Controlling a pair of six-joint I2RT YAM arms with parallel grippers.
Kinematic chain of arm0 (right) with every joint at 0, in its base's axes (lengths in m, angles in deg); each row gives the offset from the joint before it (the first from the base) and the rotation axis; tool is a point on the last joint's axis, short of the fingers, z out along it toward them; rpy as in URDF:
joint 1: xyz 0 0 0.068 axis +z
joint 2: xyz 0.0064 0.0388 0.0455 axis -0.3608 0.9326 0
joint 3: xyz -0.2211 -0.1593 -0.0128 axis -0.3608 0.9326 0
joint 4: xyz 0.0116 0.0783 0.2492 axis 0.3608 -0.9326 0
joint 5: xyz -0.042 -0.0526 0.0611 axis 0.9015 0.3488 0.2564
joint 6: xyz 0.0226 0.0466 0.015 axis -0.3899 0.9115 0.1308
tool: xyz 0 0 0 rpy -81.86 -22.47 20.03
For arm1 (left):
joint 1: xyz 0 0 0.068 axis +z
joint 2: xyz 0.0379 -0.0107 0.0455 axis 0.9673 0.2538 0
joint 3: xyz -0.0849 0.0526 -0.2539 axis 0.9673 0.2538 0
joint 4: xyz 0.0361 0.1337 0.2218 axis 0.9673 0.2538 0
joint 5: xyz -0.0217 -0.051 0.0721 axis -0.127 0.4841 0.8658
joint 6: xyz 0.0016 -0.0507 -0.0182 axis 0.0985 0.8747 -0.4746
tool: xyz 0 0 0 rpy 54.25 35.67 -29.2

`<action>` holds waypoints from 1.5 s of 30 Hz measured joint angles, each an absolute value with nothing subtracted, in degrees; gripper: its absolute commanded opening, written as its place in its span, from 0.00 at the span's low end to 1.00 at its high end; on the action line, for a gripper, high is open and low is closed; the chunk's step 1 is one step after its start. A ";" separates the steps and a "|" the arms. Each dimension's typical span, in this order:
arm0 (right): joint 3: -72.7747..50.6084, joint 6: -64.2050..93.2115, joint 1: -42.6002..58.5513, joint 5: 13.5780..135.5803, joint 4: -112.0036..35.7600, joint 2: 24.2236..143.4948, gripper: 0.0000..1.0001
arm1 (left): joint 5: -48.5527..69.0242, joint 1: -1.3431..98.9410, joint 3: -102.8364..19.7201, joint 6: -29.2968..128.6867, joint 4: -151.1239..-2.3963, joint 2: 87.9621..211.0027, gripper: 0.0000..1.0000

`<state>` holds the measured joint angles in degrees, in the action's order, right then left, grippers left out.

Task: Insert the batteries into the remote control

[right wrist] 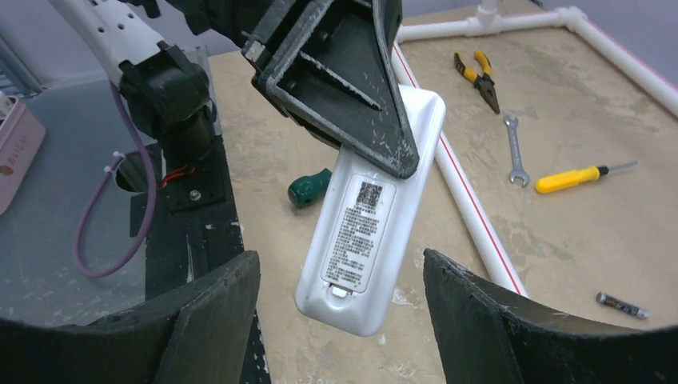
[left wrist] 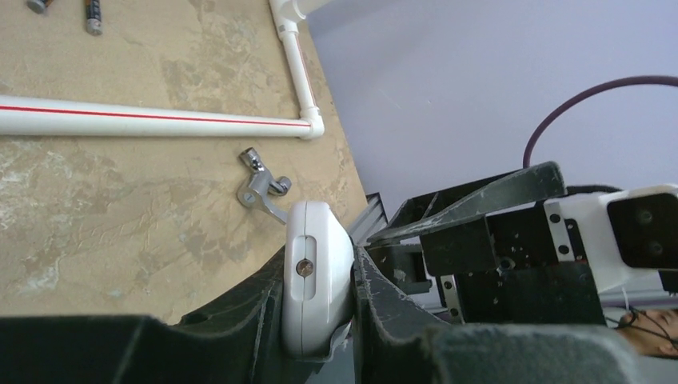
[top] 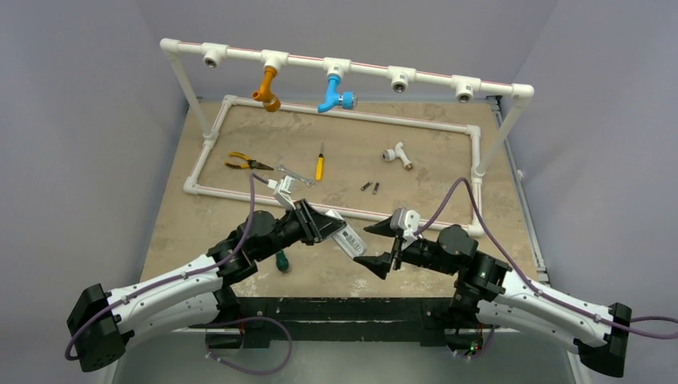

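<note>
My left gripper (top: 332,226) is shut on the white remote control (top: 345,234) and holds it above the table's front middle. In the left wrist view the remote's end (left wrist: 316,268) is clamped between both fingers. In the right wrist view its back (right wrist: 368,232) faces me, with a printed label and the cover in place. My right gripper (top: 374,245) is open, its jaws on either side of the remote's free end without touching it (right wrist: 344,320). Two batteries (top: 371,188) lie on the table inside the pipe frame; one shows in the right wrist view (right wrist: 622,305).
A white pipe frame (top: 344,210) borders the work area, with a pipe rack (top: 344,66) above the back. Pliers (top: 242,163), a wrench (top: 294,174), a yellow screwdriver (top: 320,166), a white pipe tee (top: 397,154), a green-handled tool (top: 281,260) and a silver fitting (left wrist: 260,182) lie about.
</note>
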<state>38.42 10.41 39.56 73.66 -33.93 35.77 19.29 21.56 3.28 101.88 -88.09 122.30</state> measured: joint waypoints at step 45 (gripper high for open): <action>28.87 -26.27 39.58 51.43 -54.39 35.05 0.30 | 2.97 21.61 8.98 97.25 -104.11 124.07 0.00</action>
<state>28.87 -26.27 39.58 51.43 -54.39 35.05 2.97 21.61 8.98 97.25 -104.11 124.07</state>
